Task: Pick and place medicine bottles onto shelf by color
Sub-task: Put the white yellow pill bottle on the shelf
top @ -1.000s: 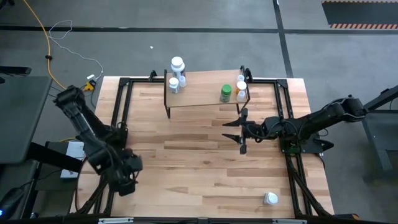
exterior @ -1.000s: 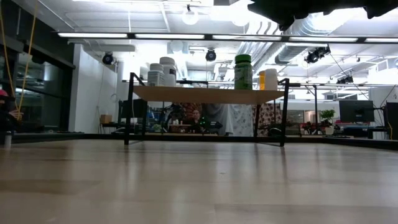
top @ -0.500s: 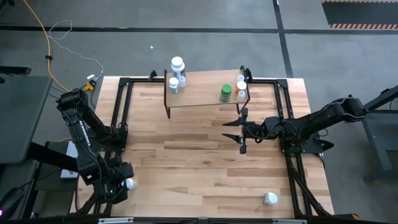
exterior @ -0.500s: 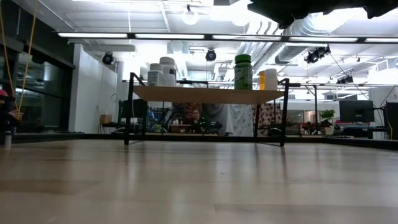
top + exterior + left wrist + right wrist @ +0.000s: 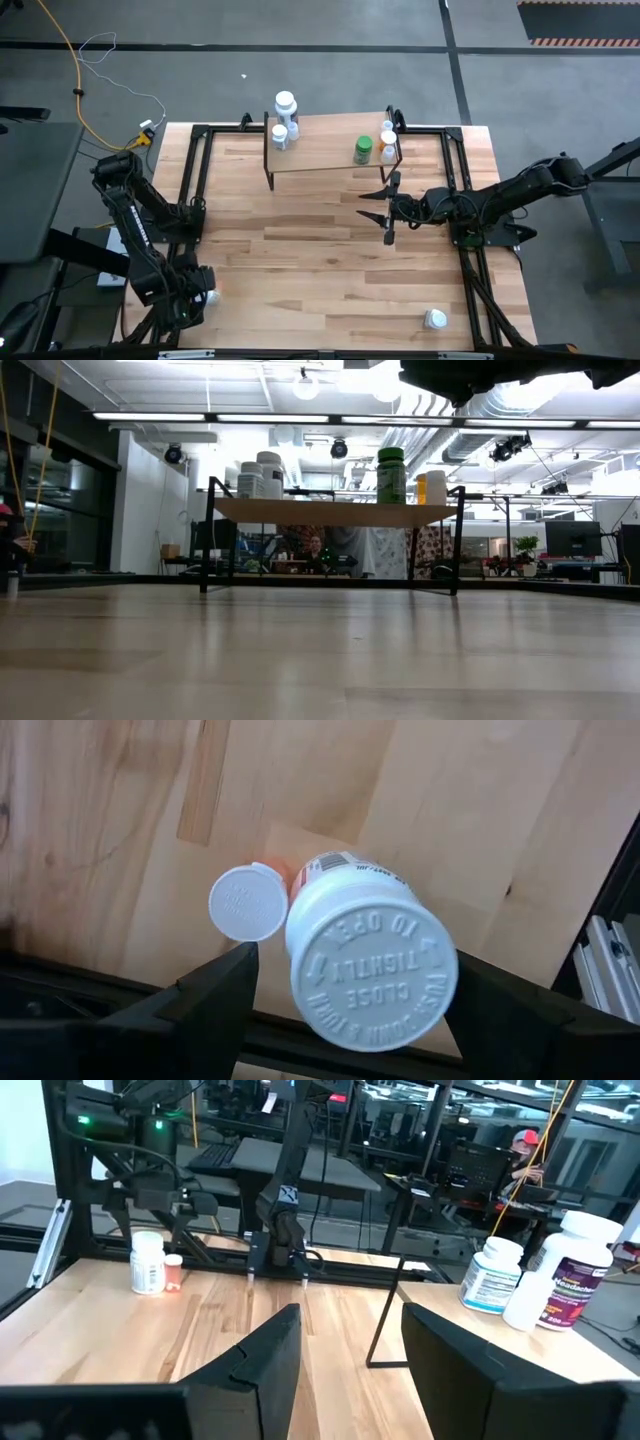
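Straddling a white bottle at the table's near-left corner, left gripper looks open; the high view hides it, and right gripper stands open.

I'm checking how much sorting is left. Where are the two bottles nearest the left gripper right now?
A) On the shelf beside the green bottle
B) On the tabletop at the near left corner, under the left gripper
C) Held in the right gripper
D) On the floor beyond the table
B: the left wrist view shows the large white-capped bottle and the small orange bottle standing on the wood tabletop, with the left gripper open around the large one.
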Robot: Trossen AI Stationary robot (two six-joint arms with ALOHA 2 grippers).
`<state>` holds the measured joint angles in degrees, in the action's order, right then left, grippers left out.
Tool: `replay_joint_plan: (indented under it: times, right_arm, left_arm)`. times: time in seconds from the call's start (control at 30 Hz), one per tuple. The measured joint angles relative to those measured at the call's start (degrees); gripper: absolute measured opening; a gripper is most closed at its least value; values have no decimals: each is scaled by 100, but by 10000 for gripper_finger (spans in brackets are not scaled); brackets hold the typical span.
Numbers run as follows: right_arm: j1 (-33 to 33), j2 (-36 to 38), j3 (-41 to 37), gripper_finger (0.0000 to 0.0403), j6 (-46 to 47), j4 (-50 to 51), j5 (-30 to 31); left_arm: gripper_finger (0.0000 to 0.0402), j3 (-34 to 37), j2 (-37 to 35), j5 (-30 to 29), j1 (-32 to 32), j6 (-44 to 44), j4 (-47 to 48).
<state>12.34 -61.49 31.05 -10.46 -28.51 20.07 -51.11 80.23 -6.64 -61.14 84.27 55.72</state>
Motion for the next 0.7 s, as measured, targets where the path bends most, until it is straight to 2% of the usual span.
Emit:
replay_joint_plan:
  times: [0.23, 0.47, 0.7]
  right_arm:
    - [2, 0, 0, 165, 9, 0, -2]
    - [2, 0, 0, 165, 9, -1, -2]
    - [2, 0, 0, 165, 9, 0, -2]
  left_arm:
    - [267, 0, -150, -8, 2, 9, -28]
    - [179, -2, -289, -25, 2, 57, -27]
    - [174, -9, -335, 9, 96, 28, -124]
